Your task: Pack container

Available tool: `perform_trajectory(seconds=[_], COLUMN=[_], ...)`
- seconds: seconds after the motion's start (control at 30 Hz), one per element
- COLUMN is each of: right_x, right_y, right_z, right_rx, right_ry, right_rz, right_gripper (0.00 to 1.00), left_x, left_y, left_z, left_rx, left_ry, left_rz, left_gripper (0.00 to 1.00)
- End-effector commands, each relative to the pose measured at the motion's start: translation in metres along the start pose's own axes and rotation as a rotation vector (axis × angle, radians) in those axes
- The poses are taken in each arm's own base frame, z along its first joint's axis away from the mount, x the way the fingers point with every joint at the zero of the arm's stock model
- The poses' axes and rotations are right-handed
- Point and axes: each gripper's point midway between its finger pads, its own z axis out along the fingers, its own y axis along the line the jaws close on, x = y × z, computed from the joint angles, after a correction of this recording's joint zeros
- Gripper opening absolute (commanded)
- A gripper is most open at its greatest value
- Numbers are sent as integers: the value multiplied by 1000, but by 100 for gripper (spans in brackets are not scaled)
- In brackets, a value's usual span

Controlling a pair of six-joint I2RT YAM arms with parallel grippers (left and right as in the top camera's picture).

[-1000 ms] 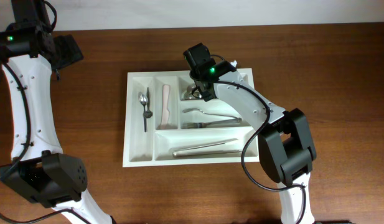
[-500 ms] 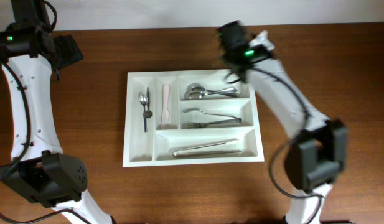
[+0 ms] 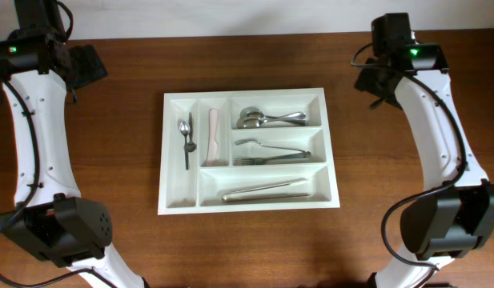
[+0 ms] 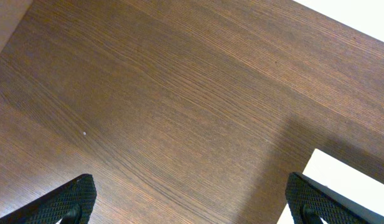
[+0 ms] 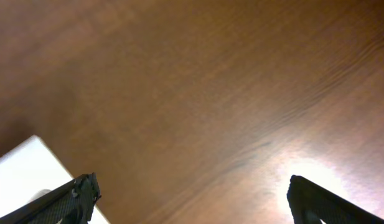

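The white container (image 3: 181,189) lies in the middle of the wooden table. Its two narrow compartments hold a spoon (image 3: 183,128) and a pale-handled knife (image 3: 213,134). Its short compartments hold spoons (image 3: 267,119) and forks (image 3: 271,152), and a long metal utensil (image 3: 267,190) lies in the bottom one. My left gripper (image 3: 85,66) hovers open at the back left, over bare wood, with a container corner (image 4: 350,180) at the edge of its wrist view. At the back right my right gripper (image 3: 373,80) is open and empty, its fingers (image 5: 73,199) wide apart beside another container corner (image 5: 23,171).
Brown wooden table (image 3: 407,208) surrounds the tray on all sides. A pale wall runs along the table's far edge (image 3: 230,16). Both arm bases stand at the near edge, left (image 3: 58,232) and right (image 3: 443,228).
My right gripper opened over the upper right compartment, left the spoons lying there, and swung away to the back right. The left arm has not moved.
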Motion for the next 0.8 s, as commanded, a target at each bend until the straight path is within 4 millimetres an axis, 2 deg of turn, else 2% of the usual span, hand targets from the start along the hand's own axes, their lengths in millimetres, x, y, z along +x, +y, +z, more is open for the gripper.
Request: perform_trajectory(seconds=[0.0, 0.77], right_x=[-7, -9], right_y=[-11, -16], right_z=[1, 2], right_rx=[22, 39], right_ry=[-5, -12], right_rz=[-36, -31], right_gripper=[99, 99], left_x=[-3, -3], left_y=[2, 2], left_z=[-4, -4], left_rx=[-5, -5], left_ry=[-13, -13], left_rz=[-6, -6], left_gripper=[99, 99])
